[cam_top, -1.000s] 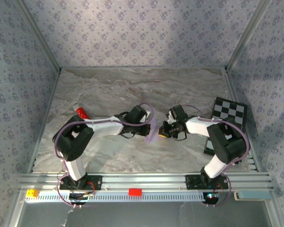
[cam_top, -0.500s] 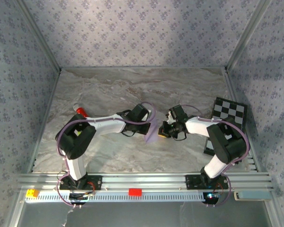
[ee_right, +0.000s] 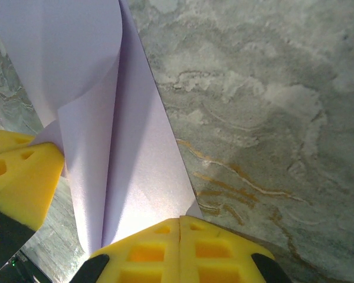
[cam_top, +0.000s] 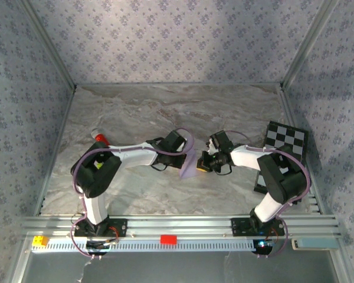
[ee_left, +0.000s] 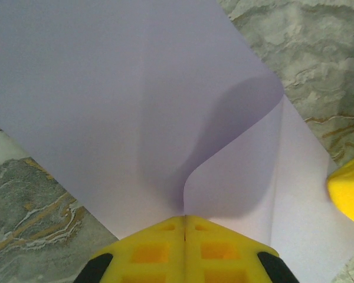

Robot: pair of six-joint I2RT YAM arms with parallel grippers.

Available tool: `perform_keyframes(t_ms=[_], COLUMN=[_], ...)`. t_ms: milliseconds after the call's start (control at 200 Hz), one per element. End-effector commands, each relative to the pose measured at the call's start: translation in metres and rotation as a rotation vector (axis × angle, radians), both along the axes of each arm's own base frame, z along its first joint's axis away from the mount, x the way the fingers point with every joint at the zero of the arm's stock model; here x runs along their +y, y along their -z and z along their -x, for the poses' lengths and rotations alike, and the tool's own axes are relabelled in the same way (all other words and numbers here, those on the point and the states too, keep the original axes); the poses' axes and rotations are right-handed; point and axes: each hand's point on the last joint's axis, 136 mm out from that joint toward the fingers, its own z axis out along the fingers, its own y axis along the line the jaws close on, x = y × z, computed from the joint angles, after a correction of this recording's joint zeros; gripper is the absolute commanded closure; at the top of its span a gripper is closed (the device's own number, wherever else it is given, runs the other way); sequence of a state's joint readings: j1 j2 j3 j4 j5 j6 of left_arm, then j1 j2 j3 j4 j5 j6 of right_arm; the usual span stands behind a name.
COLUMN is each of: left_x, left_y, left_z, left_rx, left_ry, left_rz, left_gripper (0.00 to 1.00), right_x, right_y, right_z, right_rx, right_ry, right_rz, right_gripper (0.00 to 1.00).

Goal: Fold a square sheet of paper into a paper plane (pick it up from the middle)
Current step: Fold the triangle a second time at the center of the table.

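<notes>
Near the middle of the marble table (cam_top: 135, 112), the two arms meet nose to nose with the square sheet of paper (cam_top: 189, 167) between them. The left gripper (cam_top: 185, 158) reaches in from the left and the right gripper (cam_top: 202, 164) from the right, close together but not touching.

Seen from the left wrist, the yellow fingers (ee_left: 147, 250) are pressed together, pinching the sheet at its near point. From that pinch the lilac paper fans out. One flap rolls over in a soft curve rather than a sharp fold, and a faint straight crease runs up the middle. Its lower-left edge cuts diagonally across the stone.

Seen from the right wrist, that claw's fingers (ee_right: 141, 253) are likewise clamped flat on the paper's near edge. A long straight edge runs from the pinch up toward the top left, with bare marble to its right. Whether any corner of the sheet touches the table cannot be told.

Bare marble lies wide open behind both grippers, up to the back wall. A small red cylinder (cam_top: 100, 139) lies to the left, beside the left arm's elbow. The checkered board (cam_top: 288, 138) lies along the right edge, partly under the right arm. A yellow block (cam_top: 40, 240) and a red block (cam_top: 168, 239) sit on the front rail, well apart from the paper.
</notes>
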State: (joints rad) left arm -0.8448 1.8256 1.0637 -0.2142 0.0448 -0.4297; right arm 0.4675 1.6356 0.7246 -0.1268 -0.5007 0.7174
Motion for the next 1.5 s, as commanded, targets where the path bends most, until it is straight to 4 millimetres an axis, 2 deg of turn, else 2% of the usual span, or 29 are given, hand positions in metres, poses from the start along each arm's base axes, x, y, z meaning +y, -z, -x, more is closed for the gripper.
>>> perform_keyframes(t_ms=[0,305,550,989,1494], left_x=[0.003,0.008,0.007,0.008,0.009], left_y=[0.004,0.005,-0.004,-0.013,-0.001], left_z=[-0.003,-0.003,0.000,-0.005,-0.004], left_rx=[-0.001,-0.004,-0.007,-0.050,-0.024], left_ry=[-0.001,-0.020,-0.017,-0.034,-0.033], left_rz=[-0.036,-0.047,-0.023,-0.008,-0.033], left_gripper=[1.00,1.00,0.99,0.99,0.99], right_x=[-0.015,-0.016,-0.018,-0.019,-0.019], right_y=[0.024,0.025,0.025,0.028,0.027], right_z=[0.022,0.022,0.022,0.024,0.023], right_rx=[0.107,0.109,0.108,0.112,0.113], right_ry=[0.014,0.013,0.017,0.016,0.019], right_rz=[0.097,0.105,0.111,0.108,0.109], right_gripper=[0.99,0.99,0.99,1.00,1.00])
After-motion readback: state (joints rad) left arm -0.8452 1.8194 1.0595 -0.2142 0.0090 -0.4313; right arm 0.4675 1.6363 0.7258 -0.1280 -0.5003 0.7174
